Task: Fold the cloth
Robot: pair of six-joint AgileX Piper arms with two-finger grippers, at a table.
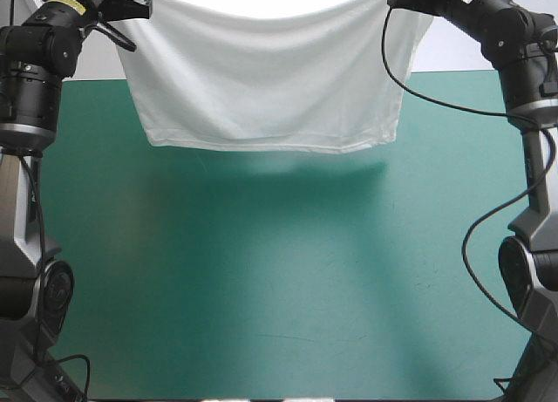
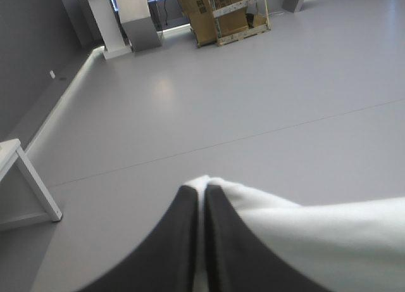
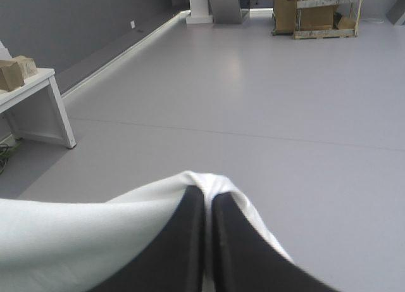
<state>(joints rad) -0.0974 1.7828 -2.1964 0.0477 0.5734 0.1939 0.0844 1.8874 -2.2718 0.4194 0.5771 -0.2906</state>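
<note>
White cloth up high over the far edge of the teal-green surface [image 1: 279, 289], long axis side to side, hem level and pointing down, left hand [image 2: 204, 194] clenched on one top corner, right hand [image 3: 207, 197] on the other, wide open surface below and nearer

White cloth, lifted and stretched wide, hanging as a sheet above the table's far edge

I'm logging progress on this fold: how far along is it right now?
Done: the cloth is lifted and spread, hanging clear above the teal-green table. In hand: the left gripper and right gripper each hold an upper corner, jaws shut on it. Left: no fold shows yet; laying it down and folding all remain.
</note>
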